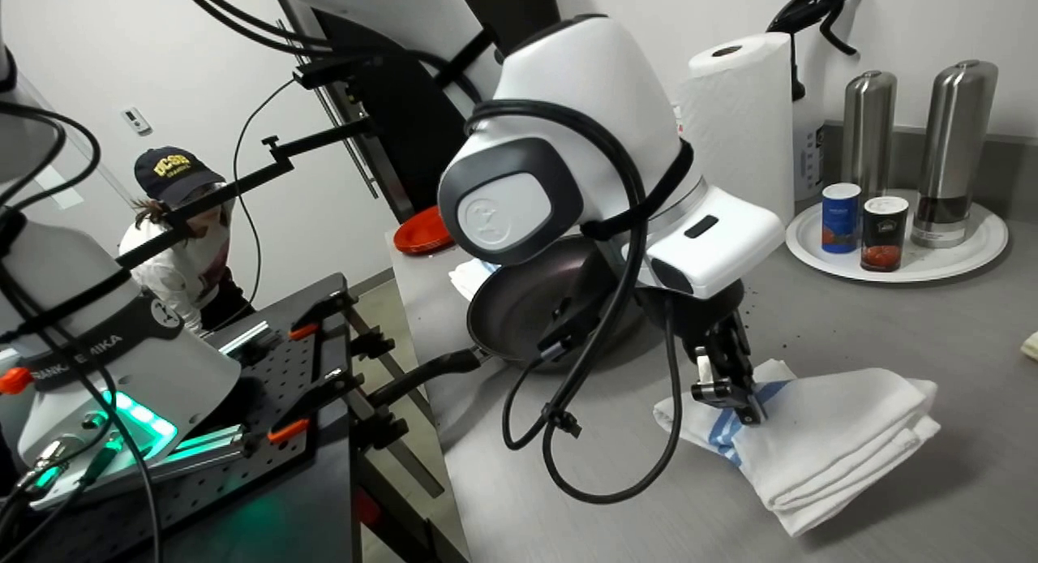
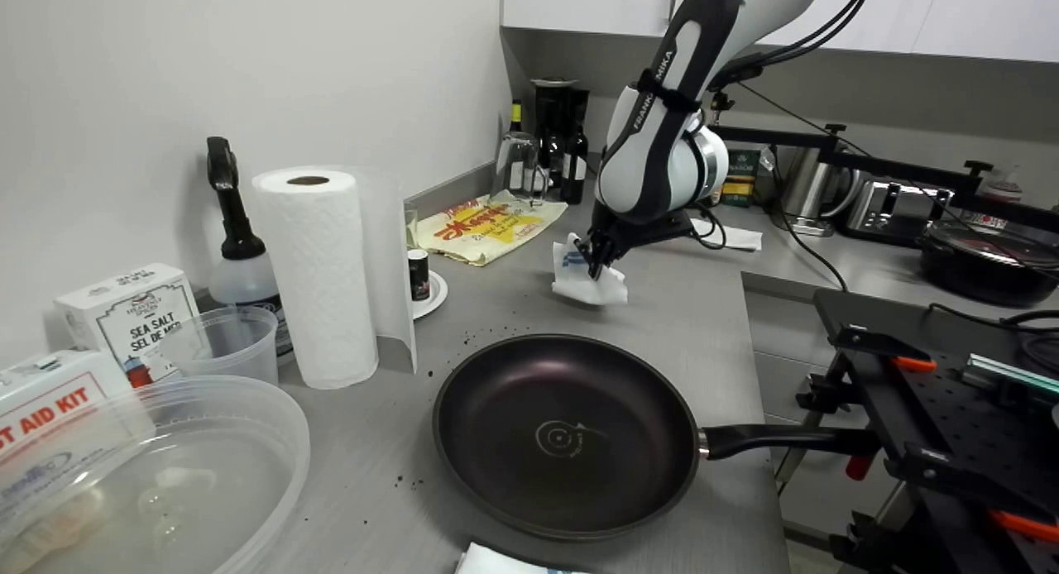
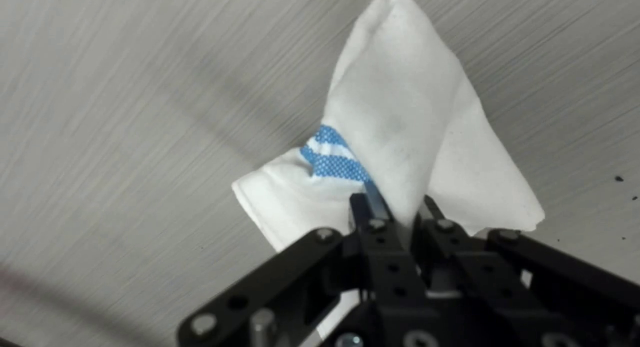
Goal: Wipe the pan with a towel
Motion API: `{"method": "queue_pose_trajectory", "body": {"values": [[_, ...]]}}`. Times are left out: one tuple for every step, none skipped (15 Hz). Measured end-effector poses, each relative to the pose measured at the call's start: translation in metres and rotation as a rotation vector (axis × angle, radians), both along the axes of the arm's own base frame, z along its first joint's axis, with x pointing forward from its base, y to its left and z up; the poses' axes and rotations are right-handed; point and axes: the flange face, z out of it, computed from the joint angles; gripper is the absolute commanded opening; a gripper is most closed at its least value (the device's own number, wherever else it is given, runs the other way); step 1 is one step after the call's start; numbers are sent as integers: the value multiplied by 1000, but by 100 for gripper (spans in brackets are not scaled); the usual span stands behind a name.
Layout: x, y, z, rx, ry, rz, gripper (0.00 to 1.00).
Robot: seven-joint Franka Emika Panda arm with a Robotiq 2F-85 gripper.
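Note:
The black pan (image 2: 571, 425) lies flat on the grey counter, its long handle reaching past the counter edge; in an exterior view the arm partly hides the pan (image 1: 519, 315). My gripper (image 3: 400, 202) is shut on the white towel with blue stripes (image 3: 400, 107), a pinched fold between its fingers. In both exterior views the towel (image 1: 843, 433) (image 2: 589, 286) hangs folded from the gripper (image 1: 750, 409) (image 2: 594, 264), beside the pan and apart from it. A shadow beneath suggests it is slightly above the counter; whether its lower edge touches cannot be told.
A paper-towel roll (image 2: 318, 284) stands beside the pan. A white plate (image 1: 896, 263) holds shakers and grinders. A clear tub (image 2: 207, 475) stands near the wall. Another white cloth (image 2: 505, 562) lies by the pan. Dark crumbs (image 2: 405, 481) dot the counter. A red bowl (image 1: 423, 230) stands behind.

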Motion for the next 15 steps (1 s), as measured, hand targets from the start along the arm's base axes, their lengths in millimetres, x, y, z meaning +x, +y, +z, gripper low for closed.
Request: {"method": "queue_pose_trajectory", "body": {"values": [[0,0,-3,-1,3,-2,3],[0,-1,-6,0,6,-7,3],[0,-1,-9,2,9,-14,3],[-2,-3,-12,2,14,-21,3],[-5,-4,-16,2,21,-27,36],[-8,-6,-20,2,30,-33,37],[-11,-8,-23,2,40,-39,44],[-14,-9,-26,3,48,-42,51],[-15,-9,-28,6,55,-44,59],[-15,-9,-28,8,58,-44,66],[-15,-8,-28,10,60,-44,72],[-14,-7,-26,12,60,-43,80],[-13,-5,-24,16,60,-41,87],[-11,-1,-20,24,60,-39,95],[-10,3,-14,34,58,-36,99]]}}
